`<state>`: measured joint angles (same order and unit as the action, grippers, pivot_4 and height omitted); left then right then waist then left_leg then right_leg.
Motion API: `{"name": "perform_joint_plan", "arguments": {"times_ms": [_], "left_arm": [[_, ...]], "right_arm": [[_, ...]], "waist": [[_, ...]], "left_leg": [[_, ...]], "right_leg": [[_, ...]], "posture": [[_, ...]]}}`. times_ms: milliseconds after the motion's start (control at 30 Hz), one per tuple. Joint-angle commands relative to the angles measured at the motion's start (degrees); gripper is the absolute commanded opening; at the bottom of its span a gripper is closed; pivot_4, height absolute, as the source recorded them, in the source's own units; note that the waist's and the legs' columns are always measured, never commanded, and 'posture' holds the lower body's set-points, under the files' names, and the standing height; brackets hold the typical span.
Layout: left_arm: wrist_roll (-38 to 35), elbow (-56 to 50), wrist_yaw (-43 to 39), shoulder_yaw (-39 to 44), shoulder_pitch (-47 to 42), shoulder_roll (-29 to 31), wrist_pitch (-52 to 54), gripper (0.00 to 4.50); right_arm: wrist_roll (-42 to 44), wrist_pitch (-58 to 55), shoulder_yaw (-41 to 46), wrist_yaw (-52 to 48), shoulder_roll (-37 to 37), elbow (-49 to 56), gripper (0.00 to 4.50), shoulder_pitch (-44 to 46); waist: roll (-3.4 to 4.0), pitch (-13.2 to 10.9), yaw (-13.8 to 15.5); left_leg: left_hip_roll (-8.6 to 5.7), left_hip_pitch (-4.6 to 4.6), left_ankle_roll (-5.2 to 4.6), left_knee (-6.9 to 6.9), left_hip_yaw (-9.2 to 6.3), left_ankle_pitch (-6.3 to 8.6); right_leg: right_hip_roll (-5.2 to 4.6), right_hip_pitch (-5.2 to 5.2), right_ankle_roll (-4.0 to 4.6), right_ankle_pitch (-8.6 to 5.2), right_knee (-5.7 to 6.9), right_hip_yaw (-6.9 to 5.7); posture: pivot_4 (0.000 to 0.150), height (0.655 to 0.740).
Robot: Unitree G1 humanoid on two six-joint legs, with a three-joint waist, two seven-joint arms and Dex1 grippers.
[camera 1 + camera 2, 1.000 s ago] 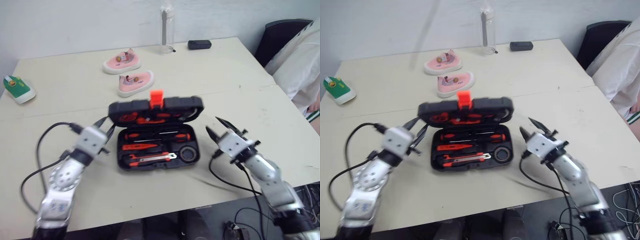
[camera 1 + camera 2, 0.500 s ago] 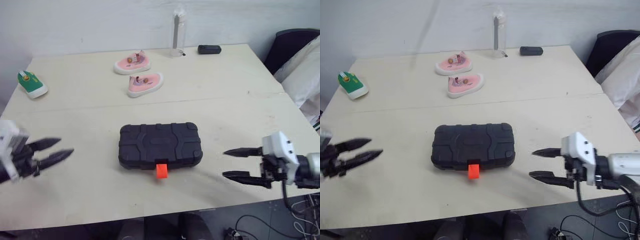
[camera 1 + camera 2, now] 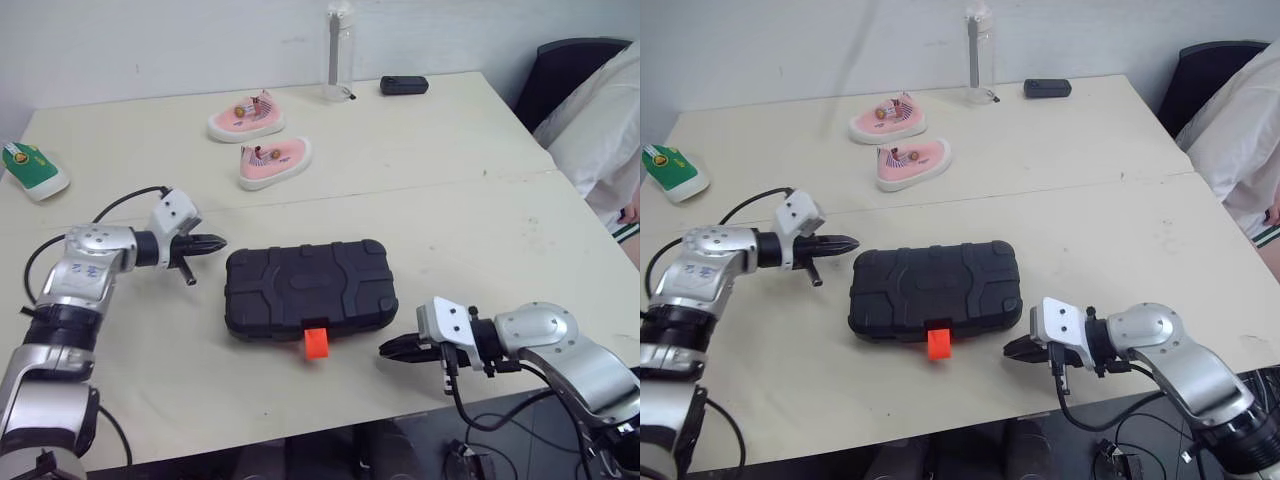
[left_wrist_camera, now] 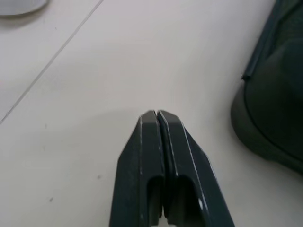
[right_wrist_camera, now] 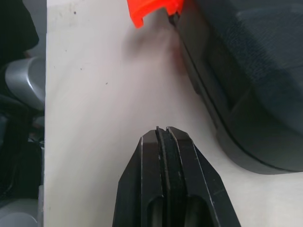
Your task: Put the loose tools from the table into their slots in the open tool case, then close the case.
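Evidently the case [image 3: 305,290] lies closed on the tabletop [image 3: 450,220]; left tool [image 3: 218,243] and right tool [image 3: 386,350] flank it, pinched shut, empty. Snapping the orange latch [image 3: 316,343] down likely remains.

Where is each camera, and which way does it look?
Left eye view: on the head, facing forward and down at the closed tool case; left hand and right hand show.
Right eye view: beside it, same scene.
Left wrist view: on the left wrist, facing the tool case's corner past that hand's shut fingers.
Right wrist view: on the right wrist, facing the orange latch past that hand's shut fingers.
Shared: all four show the tool case.
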<state>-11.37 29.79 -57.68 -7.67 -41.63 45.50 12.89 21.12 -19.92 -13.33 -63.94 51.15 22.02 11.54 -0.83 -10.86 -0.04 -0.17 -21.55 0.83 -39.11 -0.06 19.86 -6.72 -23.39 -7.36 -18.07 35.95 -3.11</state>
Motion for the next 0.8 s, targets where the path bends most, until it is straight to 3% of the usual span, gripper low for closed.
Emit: {"name": "perform_joint_plan", "arguments": {"times_ms": [33,267,467,733,800], "left_arm": [[3.6,6.2,-4.6,-2.2,-3.9,-1.9,-4.6,0.01],[6.1,8.6,-13.8,-4.2,-5.7,-4.0,-9.5,0.01],[2.8,-3.7,-21.3,-3.0,0.2,-2.2,-5.3,0.01],[-2.1,-18.7,-19.3,1.7,6.9,-1.0,5.7,0.01],[-4.9,-22.1,-20.0,3.7,7.7,0.5,10.1,0.01]], "right_arm": [[-1.8,0.9,0.5,0.8,-1.5,-0.5,0.00,1.9],[-6.0,3.1,1.9,2.7,-3.7,-6.5,0.00,6.0],[-8.5,6.1,3.5,3.4,-4.6,-12.7,0.00,8.3],[-11.0,6.3,6.8,5.6,-3.2,-15.4,0.00,7.9],[-7.6,2.6,10.6,5.9,-2.5,-13.6,0.00,6.9]], "waist": [[0.00,0.0,0.1],[-0.02,0.0,0.2],[-0.01,0.0,0.0],[-0.01,0.0,0.0],[-0.01,0.0,0.0]], "left_leg": [[0.00,0.01,-0.01,-0.06,0.00,-0.01],[0.00,0.00,-0.04,-0.08,0.01,-0.02],[0.03,0.00,-0.04,-0.09,0.01,-0.02],[0.06,0.00,-0.04,-0.11,-0.02,-0.02],[0.07,-0.01,-0.04,-0.11,-0.03,-0.02]], "right_leg": [[-0.01,0.03,-0.02,0.05,0.01,0.02],[0.00,0.04,-0.02,0.13,-0.04,0.03],[-0.02,0.04,-0.03,0.14,-0.02,0.04],[-0.01,0.04,-0.03,0.14,0.01,0.05],[-0.02,0.03,-0.03,0.14,0.01,0.07]], "posture": [[0.150,0.7269],[0.150,0.7269],[0.150,0.7269],[0.150,0.7269],[0.150,0.7269]]}}
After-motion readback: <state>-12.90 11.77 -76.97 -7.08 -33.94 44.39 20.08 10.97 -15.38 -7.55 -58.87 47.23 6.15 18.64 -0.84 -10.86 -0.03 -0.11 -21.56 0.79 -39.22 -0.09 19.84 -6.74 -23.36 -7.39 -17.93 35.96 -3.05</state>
